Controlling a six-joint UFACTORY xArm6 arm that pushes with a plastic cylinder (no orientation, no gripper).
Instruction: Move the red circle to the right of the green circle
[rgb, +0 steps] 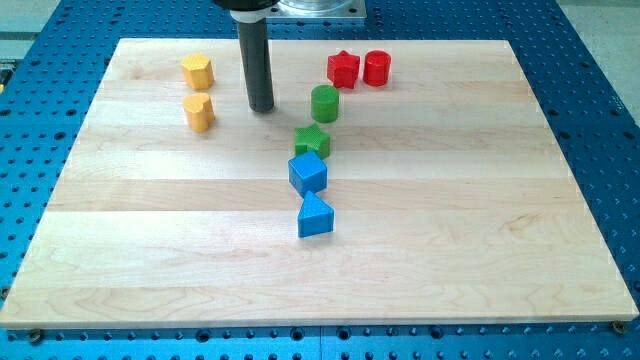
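The red circle (377, 68) stands near the view's top, touching or almost touching the red star (343, 69) on its left. The green circle (324, 103) stands below and left of them. My tip (262, 108) rests on the board to the left of the green circle, a block's width or so away, and far left of the red circle.
A green star (312, 141) lies below the green circle, then a blue cube (308, 173) and a blue triangle (315, 216) in a column. A yellow hexagon (198, 71) and a yellow heart-like block (199, 112) stand left of my tip. The wooden board (480, 220) lies on a blue perforated table.
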